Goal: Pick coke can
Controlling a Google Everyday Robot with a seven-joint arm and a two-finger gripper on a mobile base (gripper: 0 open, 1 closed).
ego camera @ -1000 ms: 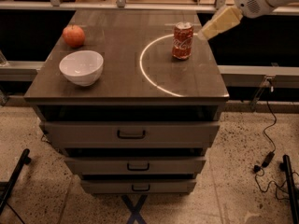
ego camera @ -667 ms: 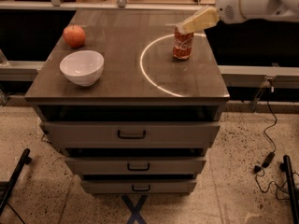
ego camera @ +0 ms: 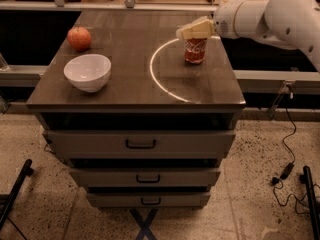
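One can (ego camera: pixel 195 51) stands just below the tool (ego camera: pixel 194 30); how wide the tool is, I cannot tell. Approach step, I judge: next, lower around the can and grip.

coke can (ego camera: pixel 195 51) on tabletop's (ego camera: pixel 131 49) right, claw (ego camera: pixel 189 32) over it — maybe touching, bowl (ego camera: pixel 88 72) left, apple (ego camera: pixel 79 38) behind

A white bowl (ego camera: pixel 88 72) sits near a red apple (ego camera: pixel 79 38) on the dark table (ego camera: pixel 125 91) above three drawers (ego camera: pixel 140 144).

1. White arm (ego camera: pixel 292 14) reaches in from the upper right edge, bulky and rounded, stretched out leftward.
2. Wrist (ego camera: pixel 237 20) sits close to level, tipped slightly downward.
3. Cream gripper (ego camera: pixel 194 30) at the tip points left, just right of centre, high in view.
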